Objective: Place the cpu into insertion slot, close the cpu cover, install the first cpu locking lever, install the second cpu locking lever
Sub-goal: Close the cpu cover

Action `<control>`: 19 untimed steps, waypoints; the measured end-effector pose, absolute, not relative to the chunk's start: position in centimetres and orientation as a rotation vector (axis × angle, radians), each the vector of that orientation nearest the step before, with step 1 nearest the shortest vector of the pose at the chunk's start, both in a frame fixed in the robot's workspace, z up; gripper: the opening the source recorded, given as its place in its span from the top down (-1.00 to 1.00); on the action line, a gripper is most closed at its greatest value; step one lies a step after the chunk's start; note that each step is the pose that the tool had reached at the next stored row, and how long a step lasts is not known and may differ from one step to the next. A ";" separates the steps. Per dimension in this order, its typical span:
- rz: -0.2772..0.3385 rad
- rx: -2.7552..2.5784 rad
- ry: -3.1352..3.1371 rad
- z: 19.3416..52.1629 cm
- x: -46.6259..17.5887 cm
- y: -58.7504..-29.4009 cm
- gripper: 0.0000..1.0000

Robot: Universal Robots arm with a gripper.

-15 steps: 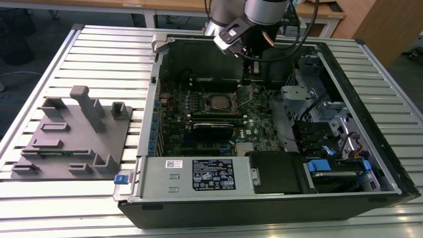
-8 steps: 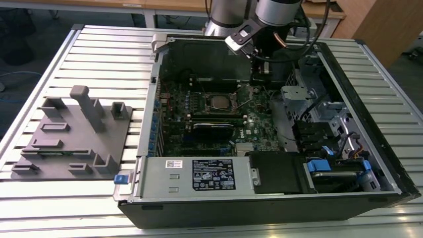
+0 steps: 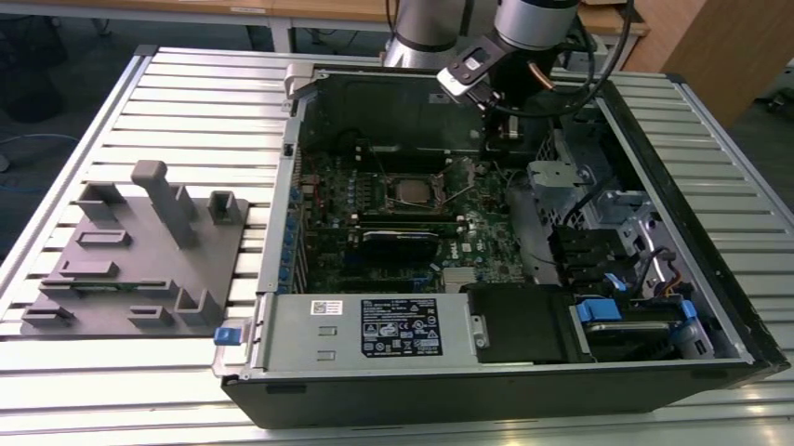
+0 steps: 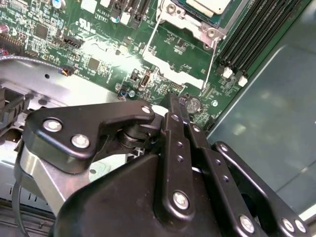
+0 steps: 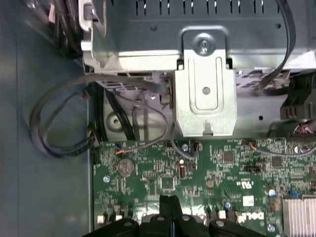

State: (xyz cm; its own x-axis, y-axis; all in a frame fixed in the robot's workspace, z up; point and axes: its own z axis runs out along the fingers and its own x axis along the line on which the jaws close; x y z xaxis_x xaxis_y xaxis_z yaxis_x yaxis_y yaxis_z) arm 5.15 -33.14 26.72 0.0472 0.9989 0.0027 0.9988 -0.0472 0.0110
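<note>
Jaws pressed together on nothing hang near the seated cpu (image 4: pixel 207 4); hold them shut, and you can push each loose lever (image 4: pixel 150 45) flat.

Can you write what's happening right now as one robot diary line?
gripper: shut, empty, over green board | cpu: sitting in insertion slot | gripper-to-cpu: apart
</note>
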 end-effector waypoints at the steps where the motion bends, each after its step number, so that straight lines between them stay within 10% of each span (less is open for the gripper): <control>1: 0.015 2.269 2.164 26.7 5.2 -33.1 0.80; 19: 0.015 2.269 2.164 25.0 5.4 -33.1 0.80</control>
